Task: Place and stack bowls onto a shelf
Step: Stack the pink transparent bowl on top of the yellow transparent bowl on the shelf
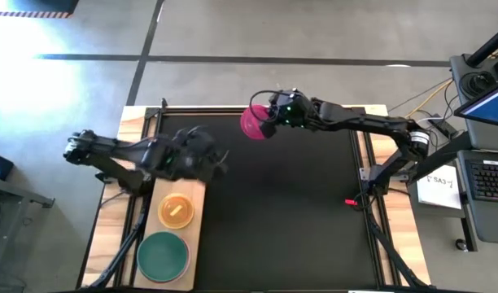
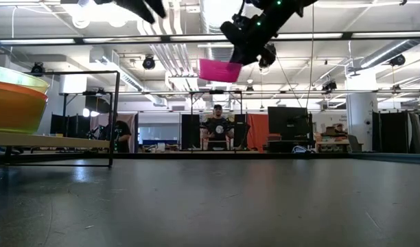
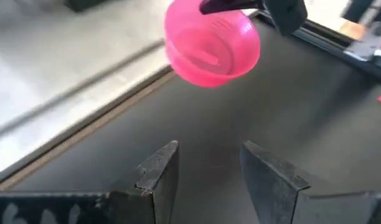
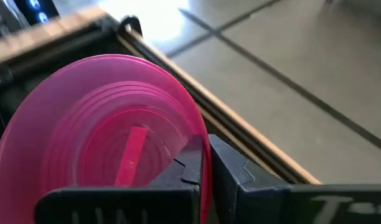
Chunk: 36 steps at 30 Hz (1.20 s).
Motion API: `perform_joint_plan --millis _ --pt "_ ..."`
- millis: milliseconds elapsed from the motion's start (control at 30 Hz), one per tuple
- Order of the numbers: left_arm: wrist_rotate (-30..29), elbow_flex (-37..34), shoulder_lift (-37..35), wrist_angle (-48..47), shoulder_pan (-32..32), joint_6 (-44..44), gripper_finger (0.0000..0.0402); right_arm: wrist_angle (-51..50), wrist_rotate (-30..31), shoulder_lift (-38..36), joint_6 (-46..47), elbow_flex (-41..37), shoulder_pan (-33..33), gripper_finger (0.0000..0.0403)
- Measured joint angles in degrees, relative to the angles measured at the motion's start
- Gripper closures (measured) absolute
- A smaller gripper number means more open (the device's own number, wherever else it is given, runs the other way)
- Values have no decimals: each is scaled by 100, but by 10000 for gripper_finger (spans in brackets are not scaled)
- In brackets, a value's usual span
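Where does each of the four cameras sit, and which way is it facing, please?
High view: overhead, looking down; both arms, shelf.
Low view: mat level, facing the room; right gripper overhead with the magenta bowl.
Left wrist view: past the open left gripper toward that bowl.
Right wrist view: fingers pinching the bowl's rim.
All four views share the bowl.

We see three round plastic bowls (image 1: 176, 211) (image 1: 163, 254) on the flat wooden shelf (image 1: 198, 244) at the black mat's (image 1: 290, 212) left edge. The right gripper (image 1: 271, 115) holds a fourth round plastic bowl (image 1: 253, 123) above the mat's far edge.
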Motion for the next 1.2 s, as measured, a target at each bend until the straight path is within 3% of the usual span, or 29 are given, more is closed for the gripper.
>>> perform_joint_plan --millis 133,300,633,867,1200 --pt "1020 0 206 904 704 664 248 -469 122 -47 -130 -1 131 394" --pt "1429 0 565 1356 1306 959 248 -607 175 -82 -533 -4 394 394" --pt "1526 0 1104 1665 1881 1341 248 -642 621 -135 -1051 -4 720 394" --pt "1867 0 1137 2138 1940 1601 248 -605 575 -135 -1156 -4 729 394" --pt "1768 0 1159 2182 2060 1630 248 -369 313 -141 -1290 -4 921 394"
